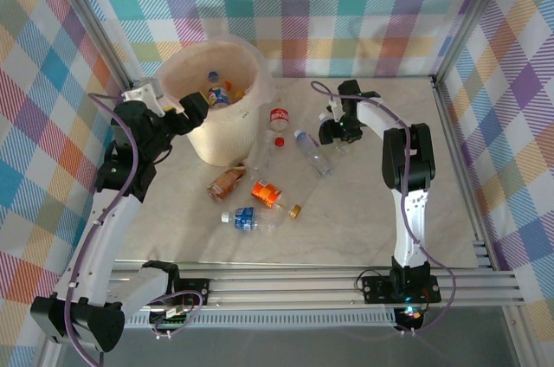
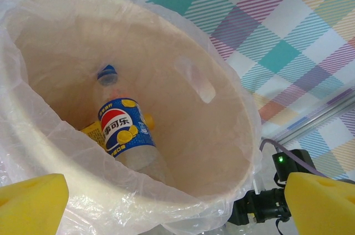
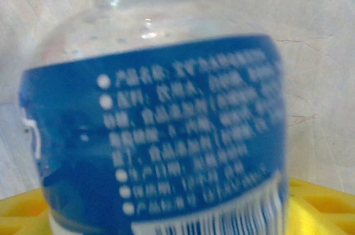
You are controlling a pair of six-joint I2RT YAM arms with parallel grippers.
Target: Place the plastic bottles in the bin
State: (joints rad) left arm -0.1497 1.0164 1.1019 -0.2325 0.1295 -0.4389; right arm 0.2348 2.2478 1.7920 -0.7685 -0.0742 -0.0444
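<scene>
While the left tool [image 2: 177,215] hangs at the near rim of the bin [image 2: 222,135], its yellow pads [image 2: 30,204] stand wide apart with nothing between them. Inside the bin a cola bottle [image 2: 125,135] with a blue cap leans against the wall. The right tool [image 1: 331,131] sits low over the desk [image 1: 389,228], well apart from the bin. Its wrist view shows a blue-label bottle [image 3: 155,135] pressed close above a yellow finger [image 3: 324,204], perhaps between the two; whether the tool is clenched on it cannot be told from so blurred a view. On the desk just beside the bin lie a red-capped bottle [image 1: 278,116], a brown bottle [image 1: 227,181] and an orange bottle [image 1: 267,193].
</scene>
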